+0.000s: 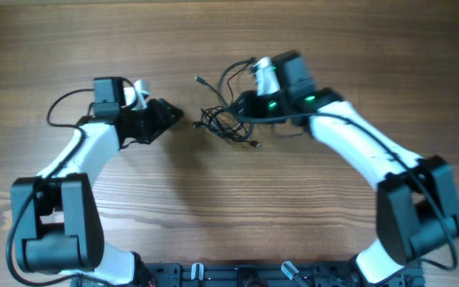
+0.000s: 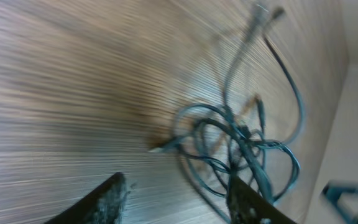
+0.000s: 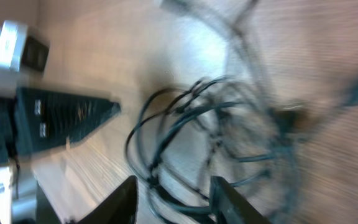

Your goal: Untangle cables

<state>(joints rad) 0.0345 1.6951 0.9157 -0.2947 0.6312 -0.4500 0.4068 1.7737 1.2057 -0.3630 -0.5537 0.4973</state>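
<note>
The cables [image 1: 225, 119] are a loose bunch of thin black wires on the wooden table between my two arms. One plug tip [image 1: 200, 80] trails off to the upper left. My left gripper [image 1: 177, 116] sits just left of the bunch. In the left wrist view it [image 2: 178, 194] is open, and the loops [image 2: 241, 143] lie ahead of it, beside the right finger [image 2: 248, 202]. My right gripper [image 1: 240, 106] hangs over the bunch's right side. In the right wrist view it [image 3: 176, 199] is open, with cable loops [image 3: 185, 124] running between its jaws unpinched.
The right wrist view shows the left gripper's dark fingers [image 3: 67, 118] pointing in from the left. The right arm's own thicker cable [image 1: 233, 70] arcs above the bunch. Both arm bases stand along the table's front edge [image 1: 229, 275].
</note>
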